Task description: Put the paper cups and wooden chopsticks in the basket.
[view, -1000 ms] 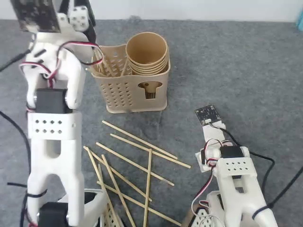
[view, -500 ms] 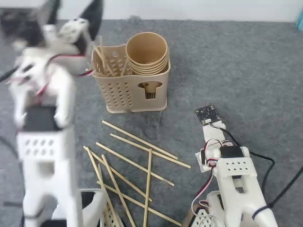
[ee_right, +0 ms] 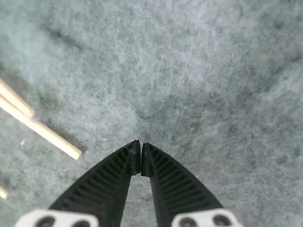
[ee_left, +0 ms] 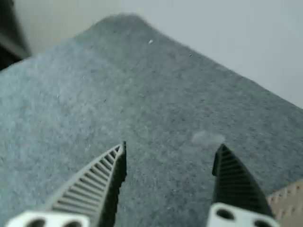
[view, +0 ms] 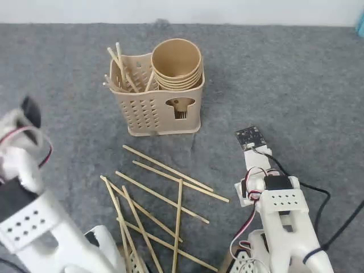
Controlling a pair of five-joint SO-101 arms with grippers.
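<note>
Two arms: one gripper spread, one closed.
The left arm [view: 25, 199] is seen at the lower left edge of the high view; the left gripper [ee_left: 172, 146] is held with its fingers wide apart. The right arm [view: 280, 207] is folded at the lower right; the right gripper [ee_right: 140, 143] is pointed downward, fingertips pressed together.

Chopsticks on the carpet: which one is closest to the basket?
The uppermost loose chopstick; its end lies just below the basket, the others farther away.
</note>
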